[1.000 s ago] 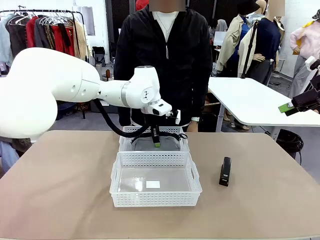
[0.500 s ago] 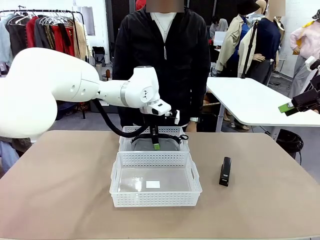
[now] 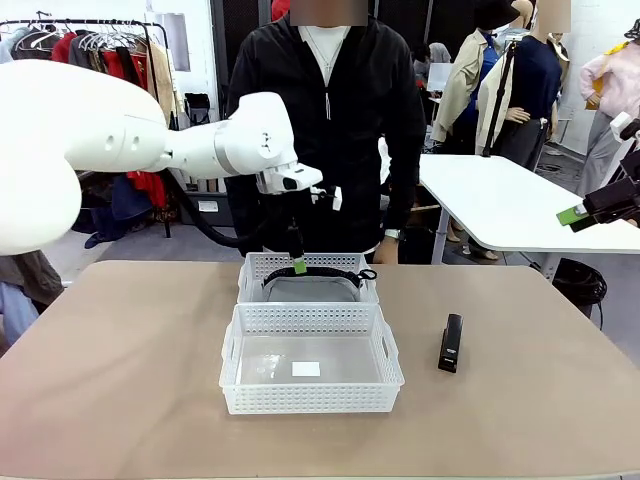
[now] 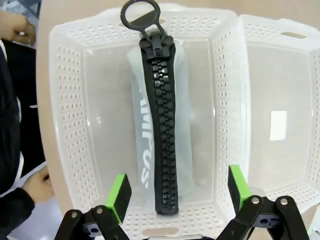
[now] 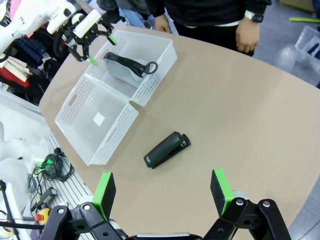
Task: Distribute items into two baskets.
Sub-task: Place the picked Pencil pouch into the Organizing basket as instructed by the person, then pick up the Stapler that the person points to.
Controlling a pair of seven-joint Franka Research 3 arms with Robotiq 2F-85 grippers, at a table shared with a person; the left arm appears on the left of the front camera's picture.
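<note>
The left gripper hung with fingers spread and empty above the far basket, where the grey pencil pouch lay, its print partly hidden by the zip. The right gripper gaped wide too. The near basket held a white label; the stapler lay on the table beside it

Open tabletop all around the stapler
</note>
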